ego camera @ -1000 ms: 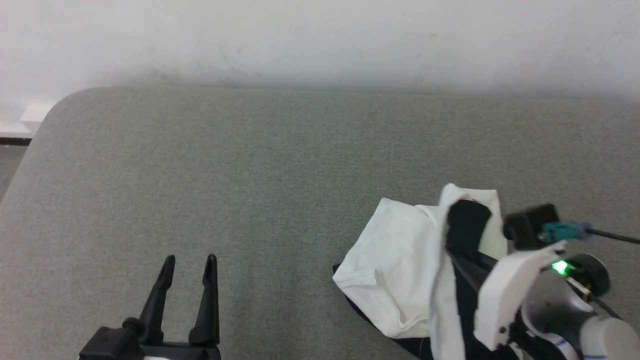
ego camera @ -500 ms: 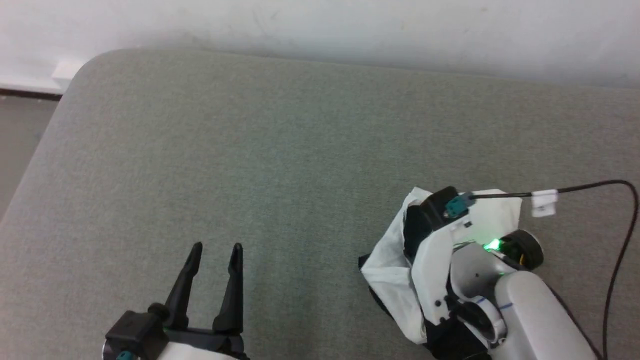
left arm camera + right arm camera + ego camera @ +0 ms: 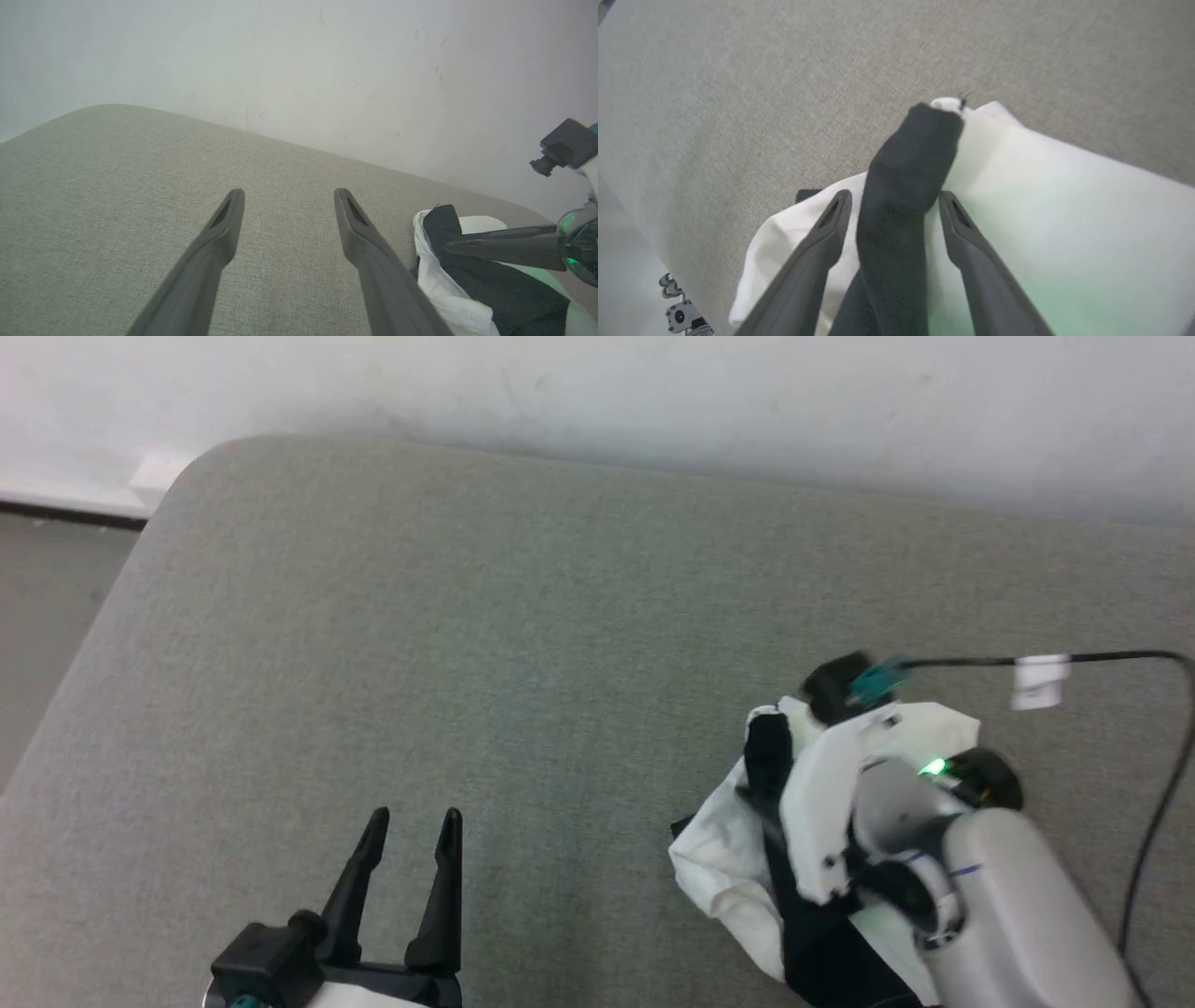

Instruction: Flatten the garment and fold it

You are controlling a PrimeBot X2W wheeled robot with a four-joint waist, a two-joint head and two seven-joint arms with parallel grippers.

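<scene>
Garment [image 3: 724,859] of soft white and black cloth lies in a crumpled heap on the big flat grey fabric table [image 3: 467,644]. The heap sits on the near right part of the table, close to the robot. Behind the table stands a plain white wall [image 3: 653,401]. A strip of grey floor [image 3: 47,616] shows past the table's round left corner.

The right arm's fat pale forearm [image 3: 1018,905] reaches over the heap from the lower right. The right claw [image 3: 894,198], with two long dark fingers, points down into the cloth. Its fingers are spread apart. A tall black fold of the garment stands up between them, and white cloth lies under and around both fingers. I cannot tell if the fingers touch the black fold.

The left claw [image 3: 414,814], with two long dark fingers, hangs over bare table at the lower left, well apart from the garment. Its fingers are spread apart too, and grey table shows between them.

A thin black cable [image 3: 1102,658] runs from the right wrist off to the right. A small white tag [image 3: 1041,679] sits on the cable. A tiny green light [image 3: 931,767] glows on the right wrist.
</scene>
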